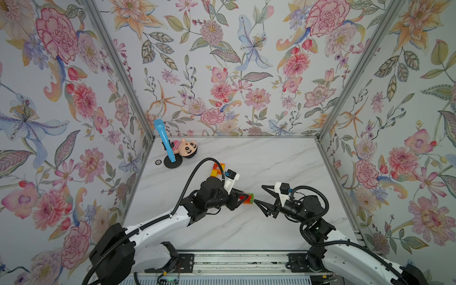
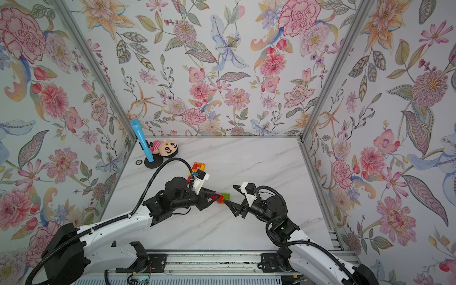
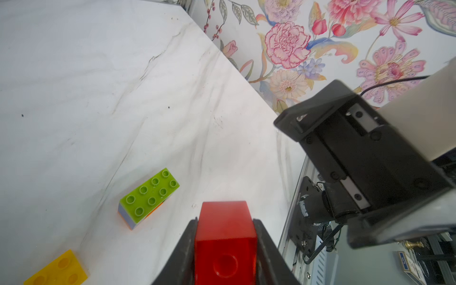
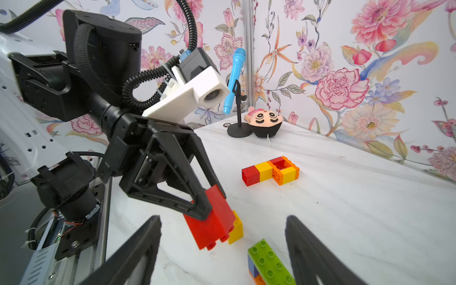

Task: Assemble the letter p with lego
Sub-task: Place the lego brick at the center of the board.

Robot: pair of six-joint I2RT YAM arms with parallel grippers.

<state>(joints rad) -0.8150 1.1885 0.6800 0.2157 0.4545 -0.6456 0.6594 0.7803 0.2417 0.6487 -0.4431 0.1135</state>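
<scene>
1. Marble table [image 1: 271,160] boxed in by floral walls [image 1: 222,61]; both my arms reach in from the near edge and meet mid-table.
2. Far left corner: a blue microphone [image 1: 164,138] on a stand and a doll [image 1: 186,148], neither part of the job.
3. Just this side of them lies the part-built letter [image 4: 271,170], flat on the table: a red and yellow stem joined to a loop of orange, yellow and red bricks.
4. My left gripper [image 1: 244,196] is clamped on a red brick [image 3: 225,237], held tilted above the table.
5. A loose yellow brick [image 3: 59,269] lies on the table near it; I cannot tell whether the two touch.
6. My right gripper [image 1: 259,194] stands with jaws wide apart and holds nothing.
7. A green brick [image 3: 149,195], stacked on blue and orange ones, sits on the table between the two grippers, well below the right fingers.
8. Step, as I judge it: fetching bricks for the letter, which looks unfinished.
9. Next, I think, the red brick passes from my left gripper to the right one.
</scene>
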